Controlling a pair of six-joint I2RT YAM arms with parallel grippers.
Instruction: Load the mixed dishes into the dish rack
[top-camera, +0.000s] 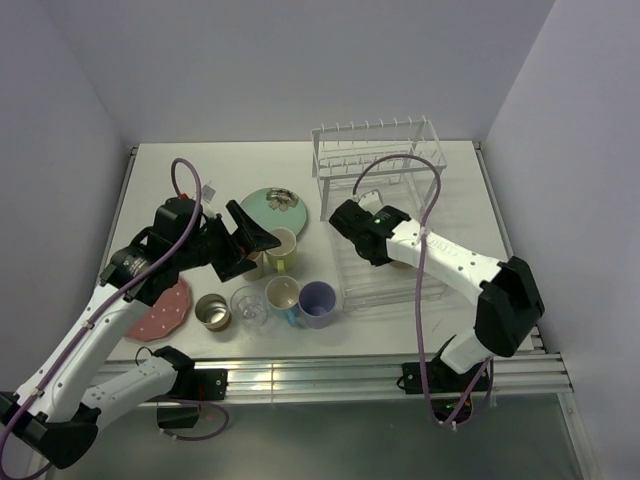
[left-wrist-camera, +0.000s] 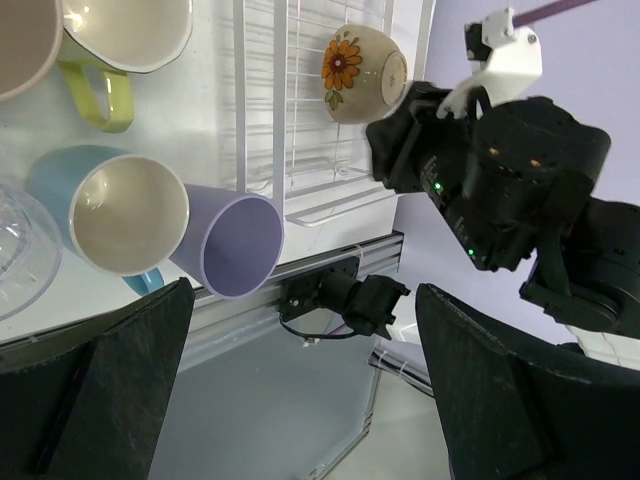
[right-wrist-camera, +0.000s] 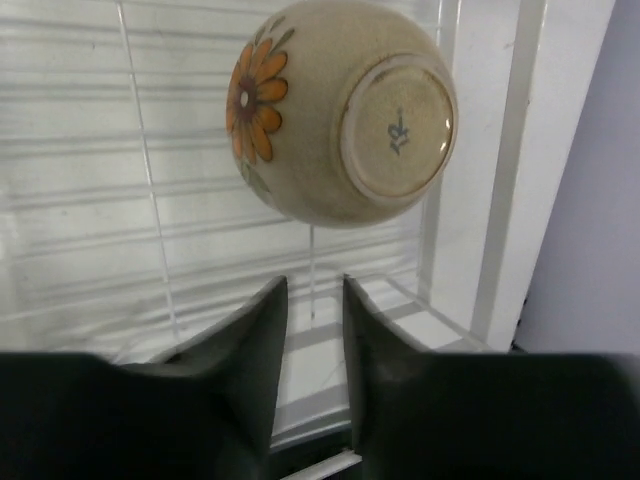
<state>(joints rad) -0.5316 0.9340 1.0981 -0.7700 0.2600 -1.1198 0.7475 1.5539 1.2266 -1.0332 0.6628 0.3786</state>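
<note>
The white wire dish rack (top-camera: 385, 180) stands at the back right. A tan cup with an orange flower (right-wrist-camera: 340, 110) lies in its lower basket, base toward my right wrist camera; it also shows in the left wrist view (left-wrist-camera: 362, 60). My right gripper (right-wrist-camera: 315, 300) is just short of it, jaws a narrow gap apart and empty. My left gripper (top-camera: 258, 245) is wide open and empty above the yellow cup (top-camera: 282, 248). In front stand the steel cup (top-camera: 212, 311), clear glass (top-camera: 249, 305), blue cup (top-camera: 283, 296) and lavender cup (top-camera: 317, 303). The mint-green plate (top-camera: 272, 203) and pink plate (top-camera: 160, 310) lie flat.
A pale rim (left-wrist-camera: 20, 40), perhaps a beige-pink cup, shows beside the yellow cup (left-wrist-camera: 120, 40) and is hidden under my left gripper from above. The table's front edge and metal rail (top-camera: 330, 375) run just before the cups. Walls close in the table's back and sides.
</note>
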